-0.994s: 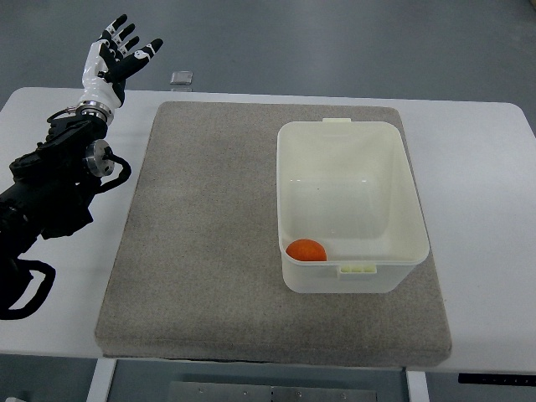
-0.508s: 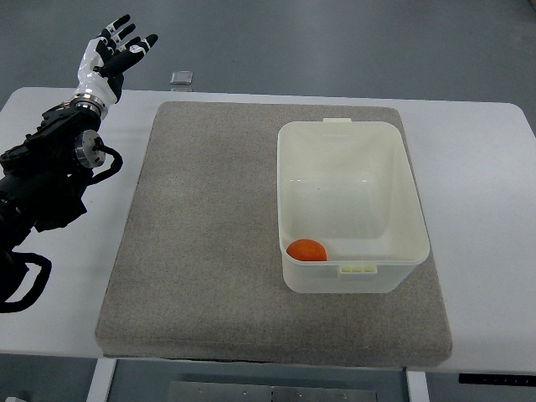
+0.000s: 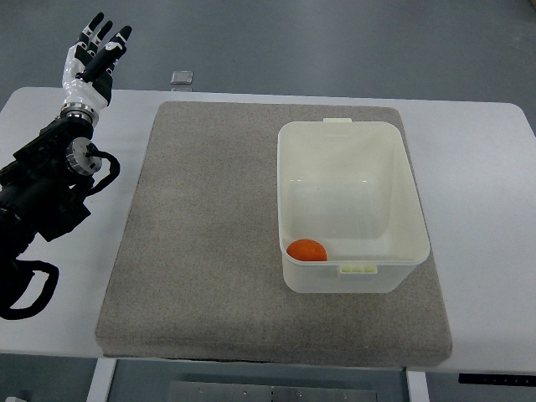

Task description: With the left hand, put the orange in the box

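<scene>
Left arm along left edge, left hand [image 3: 90,55] raised at far-left corner, fingers extended, empty.

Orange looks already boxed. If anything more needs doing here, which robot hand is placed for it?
Left. The left robot hand is the only one in view, open and empty at the table's far left corner. The orange already lies in the box, so probably nothing remains. The right arm is out of view.

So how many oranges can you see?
1. The orange sits inside the white box, in its near left corner. The box's near wall could hide a little of the floor, but no other orange shows on the mat.
</scene>
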